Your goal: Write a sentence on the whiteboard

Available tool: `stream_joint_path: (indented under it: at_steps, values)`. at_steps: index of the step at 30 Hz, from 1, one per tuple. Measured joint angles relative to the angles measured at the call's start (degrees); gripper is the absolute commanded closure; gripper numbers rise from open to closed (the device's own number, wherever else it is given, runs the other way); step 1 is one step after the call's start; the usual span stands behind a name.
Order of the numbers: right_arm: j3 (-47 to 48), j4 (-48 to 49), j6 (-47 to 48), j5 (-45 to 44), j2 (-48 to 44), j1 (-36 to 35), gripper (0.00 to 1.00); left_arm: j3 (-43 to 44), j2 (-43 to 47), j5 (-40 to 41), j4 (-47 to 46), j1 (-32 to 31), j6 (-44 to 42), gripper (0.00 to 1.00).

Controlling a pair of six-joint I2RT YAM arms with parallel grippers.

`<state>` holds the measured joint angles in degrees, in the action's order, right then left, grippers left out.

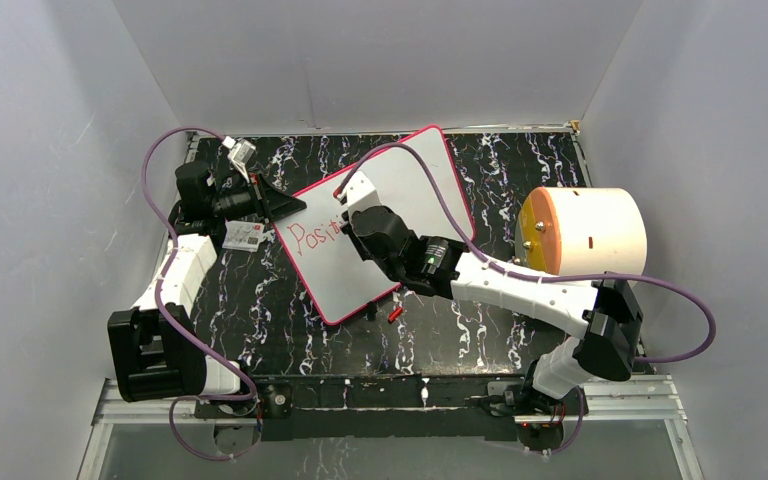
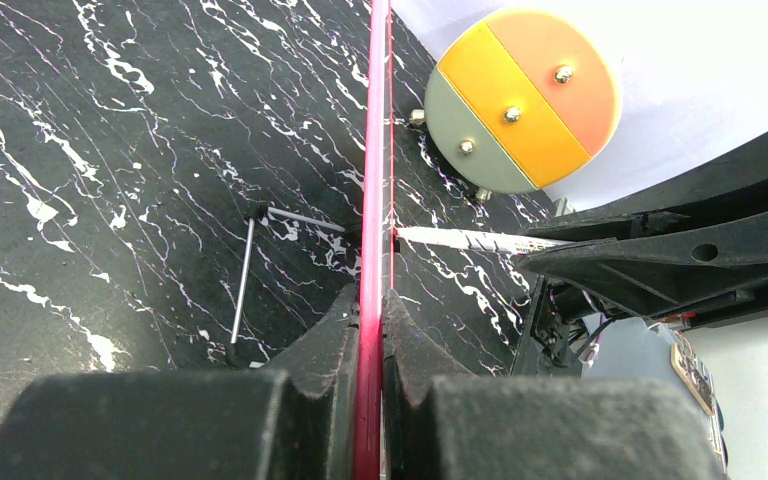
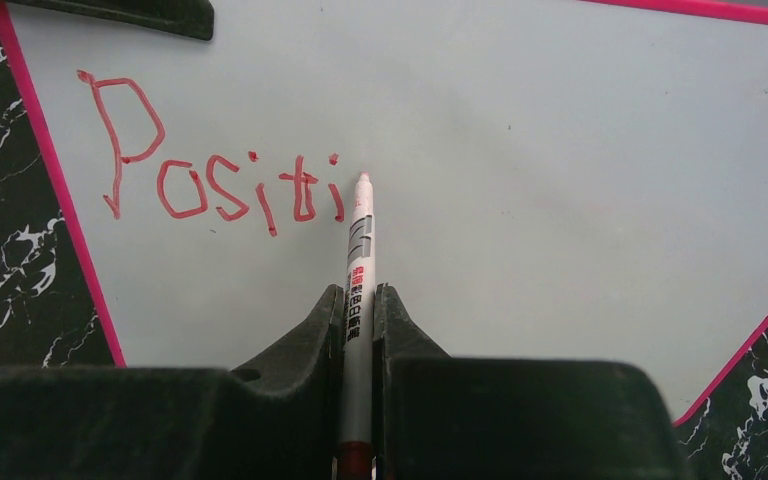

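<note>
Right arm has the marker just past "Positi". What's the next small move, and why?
Likely nudge the marker tip slightly onward along the line and start the next letter. The red writing reads only "Positi", the tip sits just past the last i, and the whiteboard beyond is blank. The left gripper clamps the frame, steadying it.

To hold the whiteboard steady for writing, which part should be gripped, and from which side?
Grip the whiteboard by its thin pink frame on the edge toward the left arm, coming from that side. It is flat and thin, so the left gripper fits over the edge, leaving the face free for the marker.
</note>
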<state>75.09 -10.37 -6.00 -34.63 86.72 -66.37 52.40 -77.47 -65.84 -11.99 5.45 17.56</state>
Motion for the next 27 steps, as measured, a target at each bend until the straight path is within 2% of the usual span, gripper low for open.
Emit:
stream_joint_path:
  at_steps: [27]
  values:
    - [0.5, -0.7, 0.0, 0.1, 1.4, 0.3, 1.00, 0.0, -0.1, 0.4, 0.2, 0.1, 0.0, 1.00]
